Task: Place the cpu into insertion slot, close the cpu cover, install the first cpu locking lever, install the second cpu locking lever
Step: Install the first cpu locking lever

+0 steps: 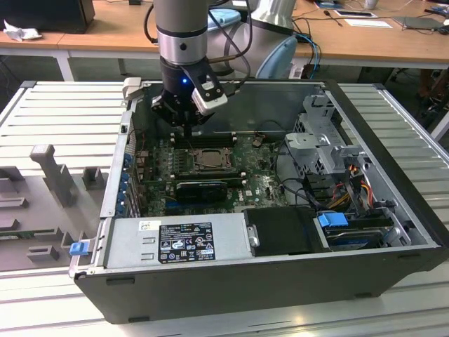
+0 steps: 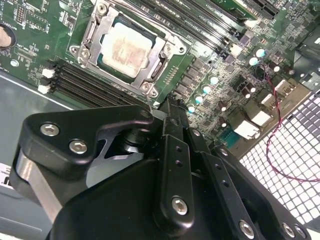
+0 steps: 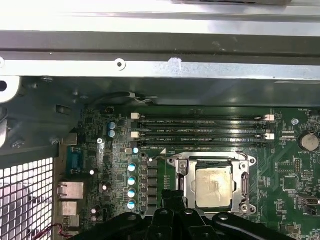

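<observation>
Item: gripper (image 2: 171, 106), jaws clenched together with nothing between them, is hovering just beside the insertion slot (image 1: 210, 160), likely for pressing at its rim.
Item: cpu (image 2: 125, 47) is lying inside that slot.
Item: cpu cover (image 2: 98, 36) is lying closed over it, keeping it seated.

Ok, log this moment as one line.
cpu: in insertion slot | cpu cover: down over cpu | gripper: shut, beside insertion slot
</observation>
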Available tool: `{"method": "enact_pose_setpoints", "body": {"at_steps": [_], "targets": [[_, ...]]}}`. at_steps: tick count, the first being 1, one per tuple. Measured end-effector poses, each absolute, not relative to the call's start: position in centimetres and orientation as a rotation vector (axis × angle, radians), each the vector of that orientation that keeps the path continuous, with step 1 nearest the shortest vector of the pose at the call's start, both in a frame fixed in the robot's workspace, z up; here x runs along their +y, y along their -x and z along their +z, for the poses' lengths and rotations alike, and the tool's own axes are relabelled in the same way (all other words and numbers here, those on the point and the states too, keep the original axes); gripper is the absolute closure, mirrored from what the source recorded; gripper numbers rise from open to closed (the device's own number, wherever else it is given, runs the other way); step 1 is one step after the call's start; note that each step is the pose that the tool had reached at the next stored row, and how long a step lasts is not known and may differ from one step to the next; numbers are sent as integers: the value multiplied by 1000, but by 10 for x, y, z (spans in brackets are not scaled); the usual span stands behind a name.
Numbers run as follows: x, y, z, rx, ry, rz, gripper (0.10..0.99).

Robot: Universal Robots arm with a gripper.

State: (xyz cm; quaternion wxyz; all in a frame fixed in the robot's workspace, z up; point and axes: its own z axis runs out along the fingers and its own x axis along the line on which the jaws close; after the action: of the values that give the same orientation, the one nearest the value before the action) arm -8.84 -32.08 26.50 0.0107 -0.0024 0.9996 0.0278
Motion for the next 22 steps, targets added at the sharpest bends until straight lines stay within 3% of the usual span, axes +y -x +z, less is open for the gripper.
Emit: {"method": "enact_pose_setpoints", "body": {"at_steps": [13, 22], "targets": [[-320, 111, 265, 3119, 7, 90, 980], [-303, 114, 259, 3119, 7, 90, 980]]}}
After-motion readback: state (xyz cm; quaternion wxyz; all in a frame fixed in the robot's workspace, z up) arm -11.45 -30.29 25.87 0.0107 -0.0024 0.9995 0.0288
